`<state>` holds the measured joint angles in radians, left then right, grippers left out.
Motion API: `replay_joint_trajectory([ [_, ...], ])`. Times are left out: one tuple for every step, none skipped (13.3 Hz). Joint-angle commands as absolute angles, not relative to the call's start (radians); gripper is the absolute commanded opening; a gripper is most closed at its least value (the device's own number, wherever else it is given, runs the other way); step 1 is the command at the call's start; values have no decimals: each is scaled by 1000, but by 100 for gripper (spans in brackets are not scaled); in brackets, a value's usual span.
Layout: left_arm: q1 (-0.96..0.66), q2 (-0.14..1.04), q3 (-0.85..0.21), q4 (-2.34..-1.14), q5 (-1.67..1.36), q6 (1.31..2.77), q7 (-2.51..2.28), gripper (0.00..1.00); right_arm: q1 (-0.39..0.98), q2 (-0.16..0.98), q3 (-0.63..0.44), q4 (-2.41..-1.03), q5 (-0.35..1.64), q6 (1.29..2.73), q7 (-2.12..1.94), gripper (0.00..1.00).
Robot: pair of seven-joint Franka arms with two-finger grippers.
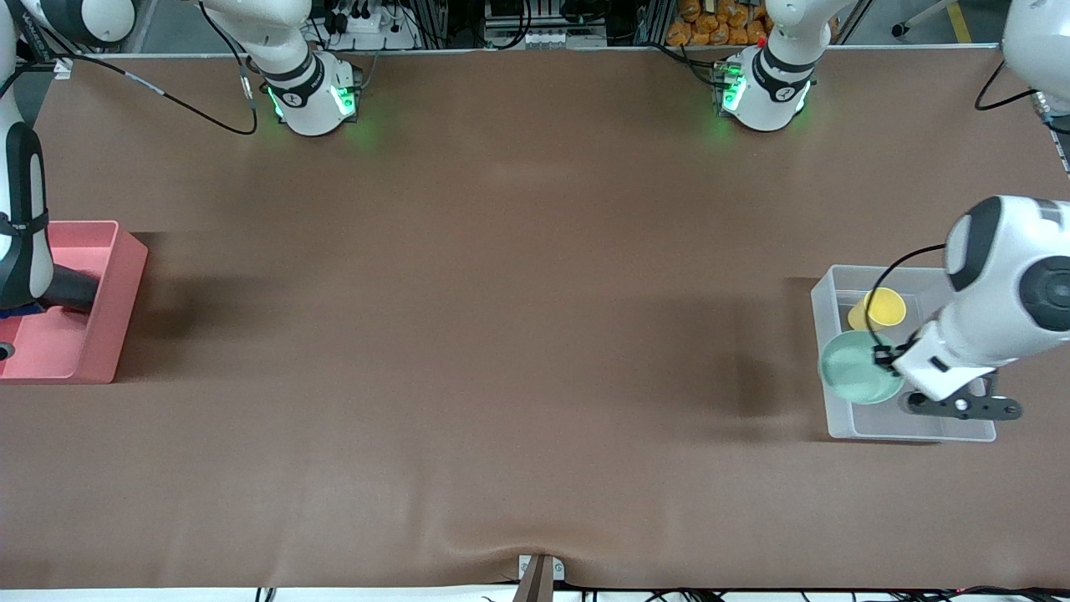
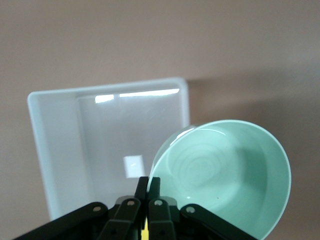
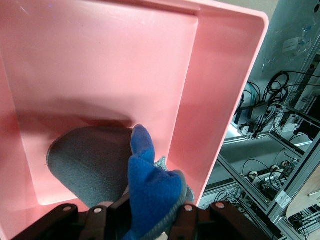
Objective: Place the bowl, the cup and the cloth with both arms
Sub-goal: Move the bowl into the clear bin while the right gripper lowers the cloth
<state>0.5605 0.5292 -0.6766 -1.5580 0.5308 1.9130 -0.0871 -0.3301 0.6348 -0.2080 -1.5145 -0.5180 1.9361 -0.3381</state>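
My left gripper is shut on the rim of the pale mint green bowl and holds it tilted over the clear plastic bin. In the front view, the bowl overlaps the bin's wall on the side toward the table's middle. The yellow cup sits in the bin, farther from the front camera than the bowl. My right gripper is shut on the cloth, whose blue side bunches between the fingers. The grey part hangs down into the pink bin.
The clear bin stands at the left arm's end of the table. The pink bin stands at the right arm's end. Brown table covering spans between them, and black cables trail near the arm bases.
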Motion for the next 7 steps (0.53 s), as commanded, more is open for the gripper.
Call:
replay_joint_trajectory([
  [656, 514, -686, -1588, 506, 1904, 90, 0, -351, 632, -190, -1513, -505, 1936, -339, 0],
  [678, 537, -686, -1588, 508, 1910, 119, 0, -350, 634, -190, -1513, -505, 1936, -341, 0],
  [693, 551, -684, -1586, 509, 1922, 136, 0, -351, 632, -190, -1514, -505, 1934, -341, 0],
  [704, 569, -684, -1586, 509, 1940, 143, 0, -351, 634, -190, -1513, -506, 1934, -339, 0],
  [712, 587, -684, -1586, 509, 1950, 143, 0, -351, 632, -190, -1514, -505, 1934, -341, 0],
  [713, 607, -683, -1585, 512, 1965, 143, 0, -351, 632, -190, -1513, -505, 1934, -341, 0],
  [712, 623, -678, -1586, 523, 1986, 141, 0, -351, 632, -190, -1514, -505, 1936, -341, 0],
])
